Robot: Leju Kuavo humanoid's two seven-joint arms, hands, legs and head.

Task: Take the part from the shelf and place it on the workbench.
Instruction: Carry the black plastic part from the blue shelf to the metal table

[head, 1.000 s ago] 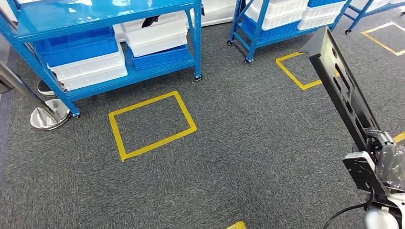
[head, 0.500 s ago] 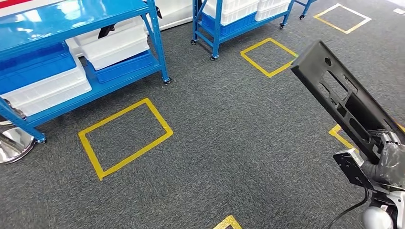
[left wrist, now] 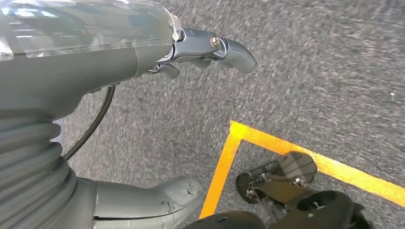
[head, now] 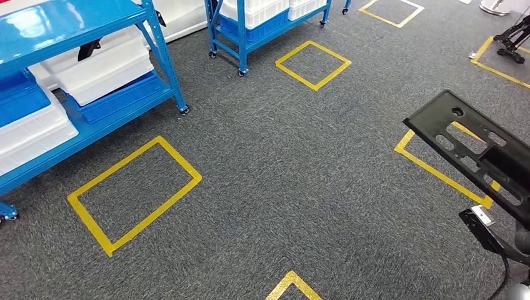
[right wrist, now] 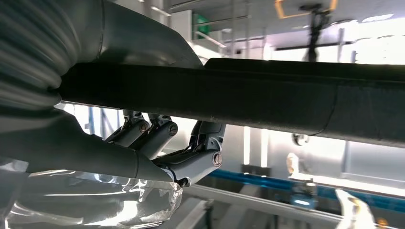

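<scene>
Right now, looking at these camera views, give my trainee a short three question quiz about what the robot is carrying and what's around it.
1. True or false: the right robot hand grips the black part.
2. Multiple choice: what marks the grey carpet? A) red circles B) yellow tape rectangles C) white arrows
3. Fill in: the blue shelf holds white and ____ bins.

Key:
1. True; in the right wrist view its fingers curl under the long black part.
2. B
3. blue; a white bin sits on a blue bin.

The left robot hand hangs over the carpet holding nothing.
</scene>
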